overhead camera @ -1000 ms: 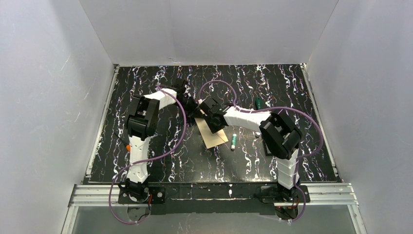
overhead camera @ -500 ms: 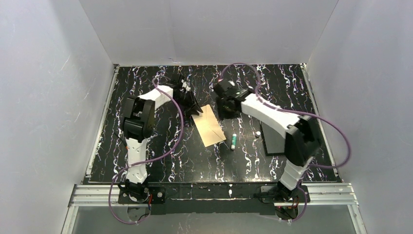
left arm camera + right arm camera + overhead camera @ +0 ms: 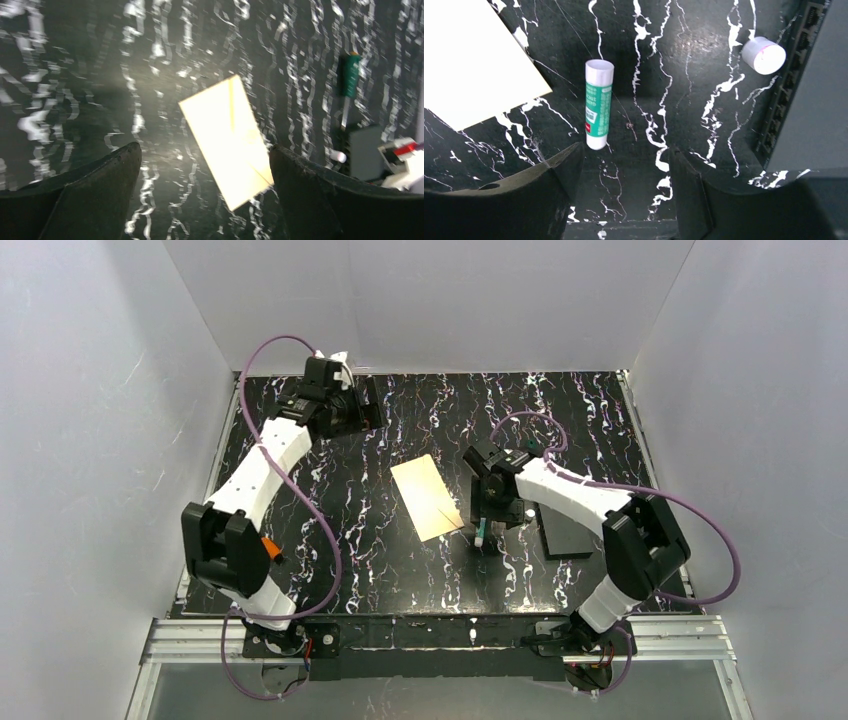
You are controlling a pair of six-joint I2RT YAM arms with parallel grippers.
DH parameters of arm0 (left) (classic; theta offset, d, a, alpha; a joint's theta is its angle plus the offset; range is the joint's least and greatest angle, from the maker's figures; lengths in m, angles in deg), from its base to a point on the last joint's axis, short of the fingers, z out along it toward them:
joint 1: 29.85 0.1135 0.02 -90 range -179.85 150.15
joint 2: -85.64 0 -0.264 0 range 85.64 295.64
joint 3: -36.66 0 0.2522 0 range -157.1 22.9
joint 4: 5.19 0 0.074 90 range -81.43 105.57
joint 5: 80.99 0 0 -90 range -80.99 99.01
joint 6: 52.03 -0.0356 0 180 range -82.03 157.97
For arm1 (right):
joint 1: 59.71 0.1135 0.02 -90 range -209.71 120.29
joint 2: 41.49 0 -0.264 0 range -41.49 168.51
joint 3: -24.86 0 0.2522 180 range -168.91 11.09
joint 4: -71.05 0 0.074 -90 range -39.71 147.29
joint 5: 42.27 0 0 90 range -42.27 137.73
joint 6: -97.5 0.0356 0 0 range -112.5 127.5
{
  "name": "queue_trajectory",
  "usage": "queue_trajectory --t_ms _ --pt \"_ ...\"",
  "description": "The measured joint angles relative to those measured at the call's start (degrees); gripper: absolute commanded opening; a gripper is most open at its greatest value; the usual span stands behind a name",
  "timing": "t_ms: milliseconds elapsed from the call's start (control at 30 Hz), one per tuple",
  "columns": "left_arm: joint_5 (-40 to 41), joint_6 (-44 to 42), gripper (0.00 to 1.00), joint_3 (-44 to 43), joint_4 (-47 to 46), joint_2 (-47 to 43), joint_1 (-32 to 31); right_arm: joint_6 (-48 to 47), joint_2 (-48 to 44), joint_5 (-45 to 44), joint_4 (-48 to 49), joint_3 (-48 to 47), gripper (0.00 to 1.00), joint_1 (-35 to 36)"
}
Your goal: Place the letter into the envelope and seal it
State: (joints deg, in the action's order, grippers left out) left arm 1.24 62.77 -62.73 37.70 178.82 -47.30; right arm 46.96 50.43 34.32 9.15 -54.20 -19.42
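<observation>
The pale cream envelope (image 3: 428, 498) lies flat on the black marbled table, a thin fold line crossing its face (image 3: 227, 140); one corner shows in the right wrist view (image 3: 469, 65). The letter is hidden from view. My left gripper (image 3: 366, 410) hangs high at the back left, open and empty (image 3: 204, 150), well away from the envelope. My right gripper (image 3: 483, 510) is just right of the envelope, open and empty (image 3: 624, 152). A green-and-white glue stick (image 3: 598, 104) lies on the table just ahead of its left fingertip (image 3: 571, 152).
The glue stick (image 3: 481, 530) lies by the envelope's near right corner. Beside it, a white cap (image 3: 764, 55) rests against a dark grey box (image 3: 566, 530). A green screwdriver (image 3: 350, 75) lies farther back on the table.
Both grippers opened and left the envelope. The left arm swung up to the back left corner. The right arm moved right, over the glue stick.
</observation>
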Motion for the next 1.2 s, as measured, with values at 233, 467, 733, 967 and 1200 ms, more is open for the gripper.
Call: queue_trajectory --t_ms 233,467,733,967,1200 --pt "11.4 -3.8 0.98 2.3 0.9 -3.9 2.6 1.0 4.0 1.0 5.5 0.4 0.59 0.6" --pt "14.2 -2.9 0.98 2.4 3.2 -3.8 3.3 1.4 10.3 0.1 6.4 -0.6 0.47 2.7" --pt "7.3 -3.4 0.97 1.3 6.6 -1.2 3.3 0.4 10.3 -2.1 6.2 -1.1 0.17 3.5" --pt "-12.2 -2.1 0.95 3.8 4.7 -0.7 3.4 -6.6 7.1 -2.9 8.5 1.9 0.12 3.6" --pt "-36.9 6.2 0.95 15.2 -4.4 -0.6 2.2 -23.2 -6.2 10.3 17.5 4.2 0.17 3.6"
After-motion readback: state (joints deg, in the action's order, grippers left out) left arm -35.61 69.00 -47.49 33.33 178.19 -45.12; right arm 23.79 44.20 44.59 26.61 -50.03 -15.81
